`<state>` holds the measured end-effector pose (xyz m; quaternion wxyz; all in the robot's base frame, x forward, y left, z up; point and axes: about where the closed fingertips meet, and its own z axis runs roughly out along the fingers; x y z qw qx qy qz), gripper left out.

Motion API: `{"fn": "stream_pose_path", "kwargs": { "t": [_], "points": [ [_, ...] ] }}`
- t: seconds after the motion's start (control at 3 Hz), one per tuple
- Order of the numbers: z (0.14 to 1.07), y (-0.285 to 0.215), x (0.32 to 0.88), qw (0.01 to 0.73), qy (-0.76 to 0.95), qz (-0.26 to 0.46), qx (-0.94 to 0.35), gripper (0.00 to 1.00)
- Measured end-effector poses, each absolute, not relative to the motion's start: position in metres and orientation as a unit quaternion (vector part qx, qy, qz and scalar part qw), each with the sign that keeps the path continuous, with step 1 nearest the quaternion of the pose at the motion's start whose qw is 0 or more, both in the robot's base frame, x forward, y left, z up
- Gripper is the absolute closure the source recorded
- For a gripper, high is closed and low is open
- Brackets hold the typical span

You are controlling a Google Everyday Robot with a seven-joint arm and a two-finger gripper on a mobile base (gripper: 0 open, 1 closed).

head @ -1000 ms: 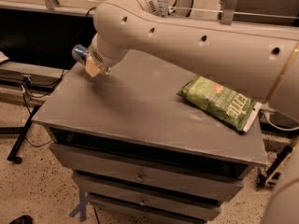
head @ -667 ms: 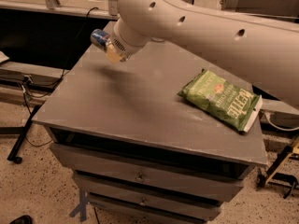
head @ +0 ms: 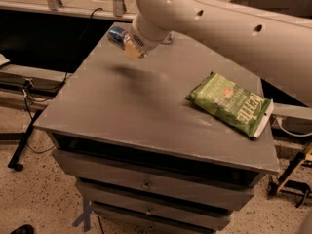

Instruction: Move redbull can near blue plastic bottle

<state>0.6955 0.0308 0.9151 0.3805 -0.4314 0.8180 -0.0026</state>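
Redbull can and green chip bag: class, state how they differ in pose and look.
The redbull can is held above the table in the hand, over its far left; the green chip bag lies flat at its right. The can is small, blue and silver; the bag larger and green. Both are snack items.

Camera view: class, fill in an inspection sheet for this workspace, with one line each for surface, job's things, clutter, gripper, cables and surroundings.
Surface: grey table top, with drawers beneath.
Job's things: redbull can held on its side in the air over the table's far left part; blue plastic bottle not clearly seen, as the arm covers the far edge.
Clutter: green chip bag lying flat on the right side.
Gripper: gripper shut on the can, raised above the table.
Cables: black cable hanging left of the table; pale cable at right.
Surroundings: speckled floor; black stand leg at left.
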Motion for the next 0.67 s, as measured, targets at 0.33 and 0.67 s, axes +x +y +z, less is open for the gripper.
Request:
{"fn": "stream_pose_path", "kwargs": {
  "t": [0.33, 0.67],
  "points": [
    [0.915, -0.001, 0.721, 0.372, 0.813, -0.029, -0.447, 1.0],
    [0.899, -0.017, 0.734, 0.353, 0.808, -0.036, -0.47, 1.0]
  ]
}}
